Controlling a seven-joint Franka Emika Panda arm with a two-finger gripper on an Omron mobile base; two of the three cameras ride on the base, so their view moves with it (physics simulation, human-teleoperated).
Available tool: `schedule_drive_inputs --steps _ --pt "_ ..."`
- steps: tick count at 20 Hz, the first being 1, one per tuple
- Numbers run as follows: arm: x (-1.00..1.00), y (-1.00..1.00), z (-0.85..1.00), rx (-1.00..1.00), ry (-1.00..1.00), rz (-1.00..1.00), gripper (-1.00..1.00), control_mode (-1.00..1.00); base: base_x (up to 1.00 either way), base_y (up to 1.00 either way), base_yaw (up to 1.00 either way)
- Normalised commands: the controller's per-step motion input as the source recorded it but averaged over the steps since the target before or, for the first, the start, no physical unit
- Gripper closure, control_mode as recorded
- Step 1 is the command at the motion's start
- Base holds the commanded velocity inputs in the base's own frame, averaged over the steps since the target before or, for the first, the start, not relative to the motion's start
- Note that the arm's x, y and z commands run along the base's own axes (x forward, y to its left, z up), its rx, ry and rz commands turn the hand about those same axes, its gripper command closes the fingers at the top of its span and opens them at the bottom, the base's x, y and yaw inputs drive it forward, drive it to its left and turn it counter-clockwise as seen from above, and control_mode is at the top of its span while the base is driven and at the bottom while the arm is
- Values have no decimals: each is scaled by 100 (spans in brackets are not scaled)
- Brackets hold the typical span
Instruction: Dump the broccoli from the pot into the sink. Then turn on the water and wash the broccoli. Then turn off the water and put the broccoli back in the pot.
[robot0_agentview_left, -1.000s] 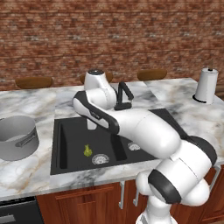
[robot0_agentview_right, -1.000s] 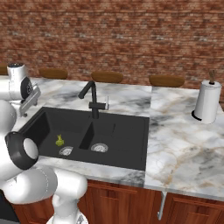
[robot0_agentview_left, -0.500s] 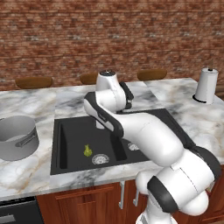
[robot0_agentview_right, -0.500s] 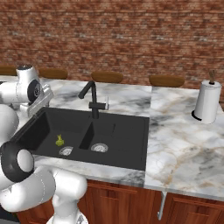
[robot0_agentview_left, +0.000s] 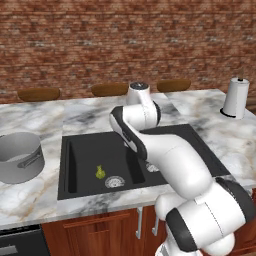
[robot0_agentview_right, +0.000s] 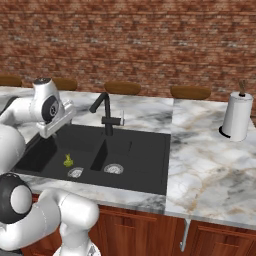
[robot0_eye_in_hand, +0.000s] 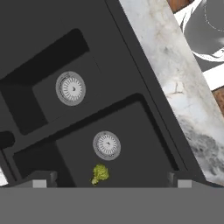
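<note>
The tiny yellow-green broccoli floret (robot0_agentview_left: 100, 172) lies loose on the floor of the larger basin of the matte black rectangular two-basin sink (robot0_agentview_left: 70, 187), just beside that basin's round silver drain (robot0_agentview_left: 114, 181). Right base view agrees: broccoli (robot0_agentview_right: 68, 160) in the larger basin, near the drain (robot0_agentview_right: 76, 173), apart from it.

The round, straight-walled grey metal pot (robot0_agentview_left: 19, 156) stands upright on the marble counter (robot0_agentview_left: 45, 117), just beside the sink's outer edge, well apart from the broccoli. The right base view does not take in the pot.

The black gooseneck faucet (robot0_agentview_right: 104, 112) at the back rim of the sink (robot0_agentview_right: 150, 186) shows plainly in the right base view; in the left base view the arm covers it.

The white paper-towel roll on its stand (robot0_agentview_left: 235, 98) sits on the far end of the counter, well apart from the sink.

The hand view looks down into the sink (robot0_eye_in_hand: 144, 87): both drains visible, broccoli (robot0_eye_in_hand: 99, 173) just beside the larger basin's drain (robot0_eye_in_hand: 106, 145). The gripper (robot0_eye_in_hand: 109, 180) hangs above the basins, jaws spread wide, grasping nothing
</note>
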Motion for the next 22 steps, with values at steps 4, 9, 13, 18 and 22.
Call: schedule_drive_inputs --steps 4,9,13,18,22 --pt "0 -30 0 0 0 -32 -100 -100 0 0 0" --pt "0 -28 0 0 0 -32 -100 -100 0 0 0" --pt "0 -35 1 1 0 -31 -100 -100 0 0 0" --pt "0 -43 2 6 1 -26 -100 -100 0 0 0" --pt "3 -48 7 13 4 -24 -100 -100 0 0 0"
